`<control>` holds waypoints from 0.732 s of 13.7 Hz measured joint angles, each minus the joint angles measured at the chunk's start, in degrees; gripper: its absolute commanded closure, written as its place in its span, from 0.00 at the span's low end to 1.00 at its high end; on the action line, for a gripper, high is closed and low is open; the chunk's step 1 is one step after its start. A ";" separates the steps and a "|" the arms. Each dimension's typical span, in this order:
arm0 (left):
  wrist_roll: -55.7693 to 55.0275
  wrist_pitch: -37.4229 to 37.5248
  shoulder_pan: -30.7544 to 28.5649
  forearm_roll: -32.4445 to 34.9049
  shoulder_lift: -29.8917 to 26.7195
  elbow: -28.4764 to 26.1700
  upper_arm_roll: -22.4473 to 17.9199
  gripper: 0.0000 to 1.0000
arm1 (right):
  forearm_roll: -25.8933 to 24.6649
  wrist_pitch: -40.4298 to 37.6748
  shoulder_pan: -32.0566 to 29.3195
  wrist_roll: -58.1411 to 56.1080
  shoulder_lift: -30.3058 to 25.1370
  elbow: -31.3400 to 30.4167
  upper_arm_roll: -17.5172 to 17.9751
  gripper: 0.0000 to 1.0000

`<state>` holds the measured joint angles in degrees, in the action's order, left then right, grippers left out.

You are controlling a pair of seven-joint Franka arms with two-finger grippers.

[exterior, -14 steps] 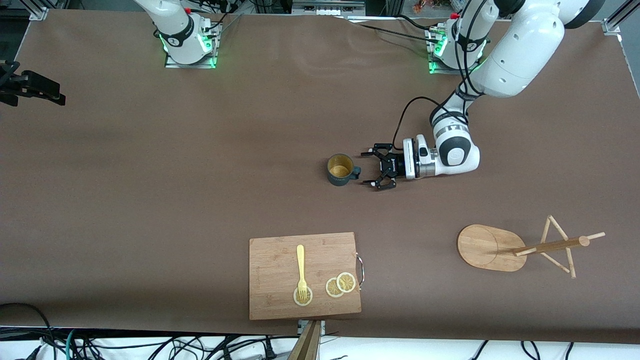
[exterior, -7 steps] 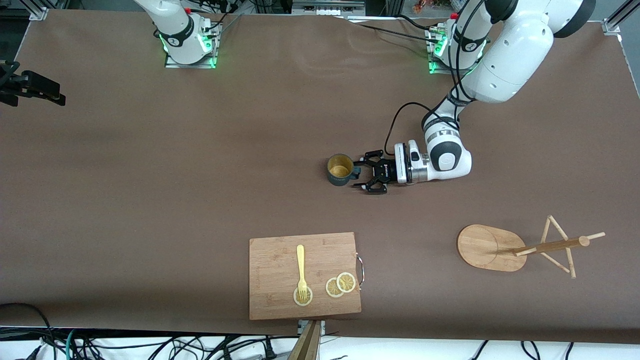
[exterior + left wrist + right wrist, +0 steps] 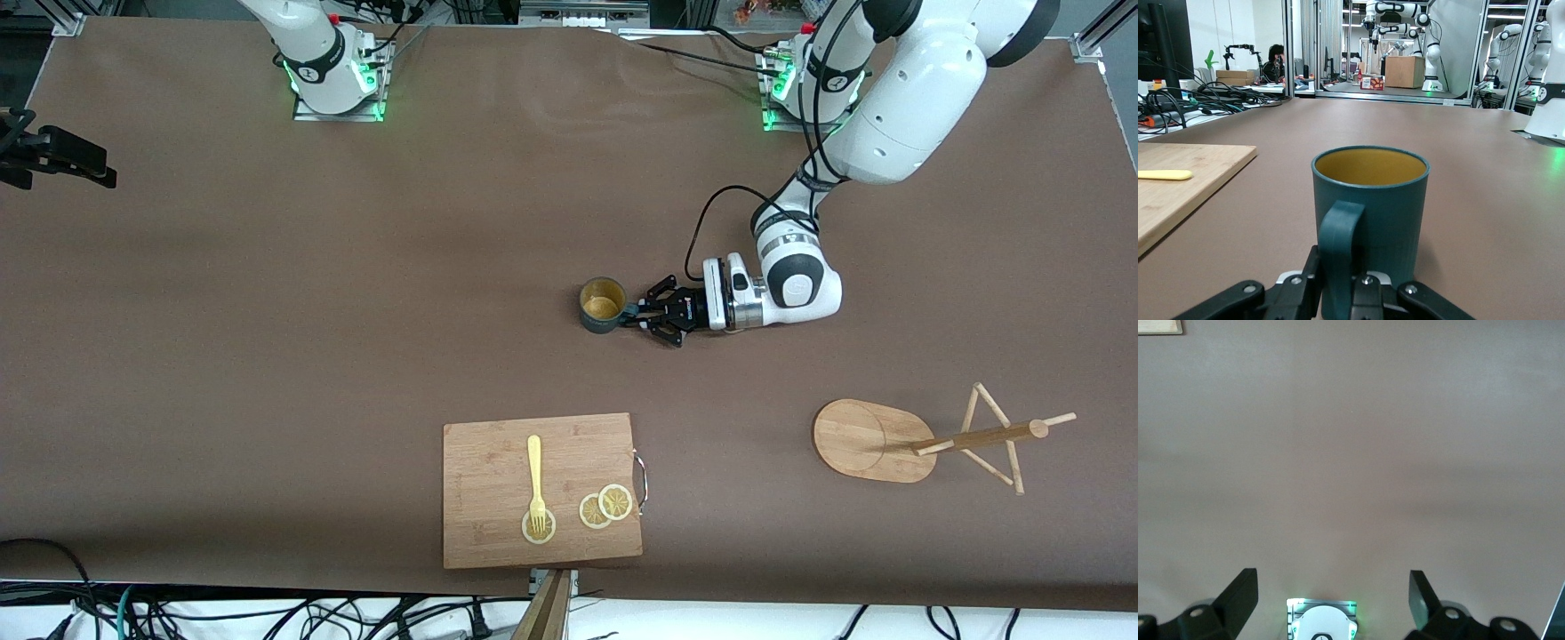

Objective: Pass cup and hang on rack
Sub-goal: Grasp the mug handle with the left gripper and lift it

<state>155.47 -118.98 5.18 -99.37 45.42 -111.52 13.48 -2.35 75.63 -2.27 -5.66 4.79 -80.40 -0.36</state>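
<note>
Left tool point(image 3: 633, 317) pinches cup point(image 3: 601, 306) handle mid-table – bare cloth all round; right tool point(image 3: 1331, 593) waits, fingers wide

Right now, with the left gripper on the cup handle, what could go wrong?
The left gripper pinches only the cup's thin handle, so the cup may swing or slip when lifted. The rack has thin pegs, so hanging by that small handle needs careful aim.

One cup point(image 3: 602, 305), three lemon slices point(image 3: 605, 508).

A cutting board point(image 3: 498, 498) carries a yellow fork point(image 3: 535, 480) and seemingly 3 lemon slices point(image 3: 606, 507).
</note>
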 measured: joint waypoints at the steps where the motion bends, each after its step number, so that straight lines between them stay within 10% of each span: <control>1: 0.00 0.05 -0.38 0.00 0.00 0.00 -0.06 1.00 | 0.00 0.00 0.00 0.00 0.00 0.00 0.00 0.00; 4: -0.06 1.07 -3.83 2.64 -0.04 -0.19 -0.19 1.00 | 0.00 0.00 0.00 0.00 0.00 0.00 0.03 0.00; 10: -15.62 14.98 -22.64 30.87 -2.30 0.33 -0.82 1.00 | 0.00 0.02 -0.01 0.09 0.03 0.00 0.03 0.00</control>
<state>139.85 -104.01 -17.47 -68.50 43.12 -111.20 12.66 -2.35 75.65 -2.28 -5.57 4.82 -80.40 -0.33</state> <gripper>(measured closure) 0.802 0.000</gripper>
